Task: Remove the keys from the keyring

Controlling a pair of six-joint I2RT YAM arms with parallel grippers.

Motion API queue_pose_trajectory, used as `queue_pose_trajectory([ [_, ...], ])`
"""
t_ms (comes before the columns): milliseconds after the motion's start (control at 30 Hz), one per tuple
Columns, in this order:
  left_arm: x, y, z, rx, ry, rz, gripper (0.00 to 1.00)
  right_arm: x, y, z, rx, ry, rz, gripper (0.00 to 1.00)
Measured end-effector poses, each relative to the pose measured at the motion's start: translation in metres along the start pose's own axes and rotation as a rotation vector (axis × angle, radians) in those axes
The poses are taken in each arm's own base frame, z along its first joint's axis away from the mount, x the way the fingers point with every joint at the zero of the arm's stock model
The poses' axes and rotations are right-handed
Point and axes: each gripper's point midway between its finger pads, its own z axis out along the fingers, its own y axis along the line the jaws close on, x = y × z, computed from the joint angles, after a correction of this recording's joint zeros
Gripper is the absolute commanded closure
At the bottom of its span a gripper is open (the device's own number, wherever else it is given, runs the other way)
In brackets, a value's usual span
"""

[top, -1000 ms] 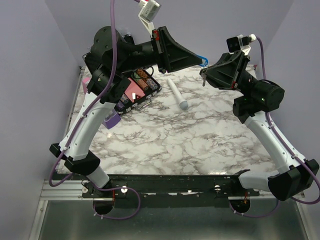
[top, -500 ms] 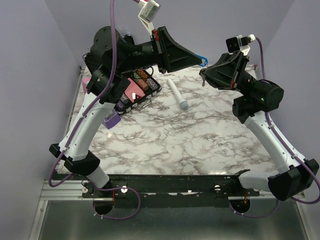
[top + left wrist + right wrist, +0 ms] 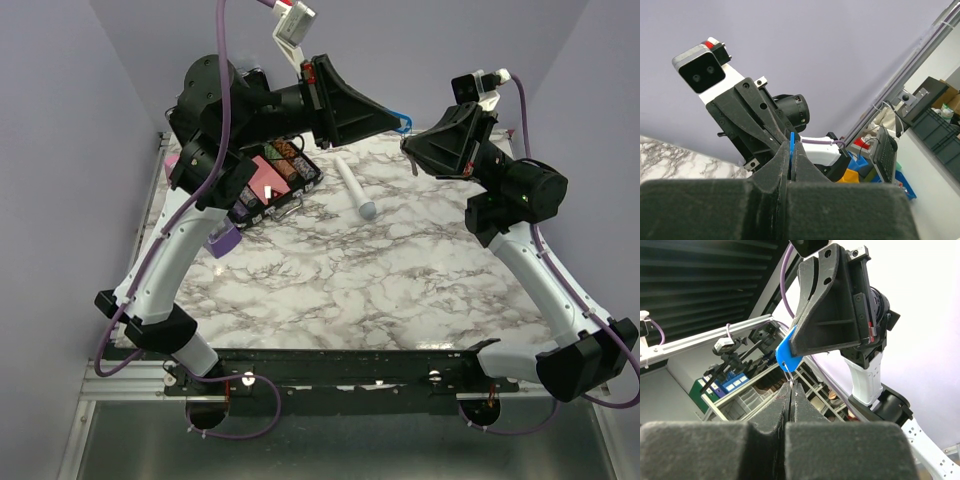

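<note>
My left gripper (image 3: 398,122) is raised high over the far side of the table. It is shut on the blue keyring (image 3: 403,119), which shows as a thin blue sliver (image 3: 792,144) between its fingertips. In the right wrist view the blue keyring (image 3: 786,358) sticks out of the left gripper (image 3: 830,315). A thin silver key (image 3: 790,376) hangs from it. My right gripper (image 3: 791,389) (image 3: 408,143) is shut on the metal ring that holds that key, just below and right of the left gripper. The key hangs out below the jaws.
A white wand (image 3: 355,187) lies on the marble table (image 3: 380,280) under the grippers. A black tray of small items (image 3: 275,180) stands at the back left, with a purple metronome (image 3: 225,238) beside it. Grey walls close in the back and sides.
Both grippers have hardly moved. The left one is still shut on the keyring, and the right one has just shut on the metal ring.
</note>
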Motion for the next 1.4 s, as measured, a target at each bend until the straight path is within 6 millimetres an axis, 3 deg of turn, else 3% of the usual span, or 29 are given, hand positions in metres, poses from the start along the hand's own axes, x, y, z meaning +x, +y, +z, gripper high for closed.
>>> queue_pose_trajectory([
  [167, 0.002, 0.004, -0.004, -0.022, -0.002, 0.008, 0.97, 0.000, -0.002, 0.000, 0.006, 0.002, -0.005, 0.99],
  [233, 0.004, 0.005, -0.007, -0.039, -0.001, 0.013, 0.86, 0.001, -0.003, 0.000, 0.013, 0.008, -0.006, 0.99],
  [467, 0.015, 0.002, -0.025, -0.101, 0.009, 0.044, 0.28, 0.007, -0.014, -0.003, 0.090, 0.033, -0.015, 0.99],
  [567, 0.017, -0.001, -0.034, -0.131, 0.009, 0.075, 0.15, 0.013, -0.019, -0.006, 0.146, 0.051, -0.025, 0.99],
  [767, 0.021, -0.005, -0.058, -0.218, 0.018, 0.143, 0.15, 0.021, -0.028, -0.008, 0.268, 0.119, -0.087, 0.99],
  [1067, 0.035, -0.001, -0.088, -0.338, 0.103, 0.233, 0.23, 0.033, -0.037, -0.020, 0.467, 0.271, -0.224, 0.99],
  [1267, 0.042, -0.005, -0.092, -0.325, 0.174, 0.238, 0.28, 0.052, -0.055, -0.039, 0.536, 0.360, -0.179, 0.99],
  [1400, 0.053, 0.004, -0.086, -0.283, 0.239, 0.182, 0.31, 0.065, -0.061, -0.048, 0.560, 0.406, -0.136, 0.99],
])
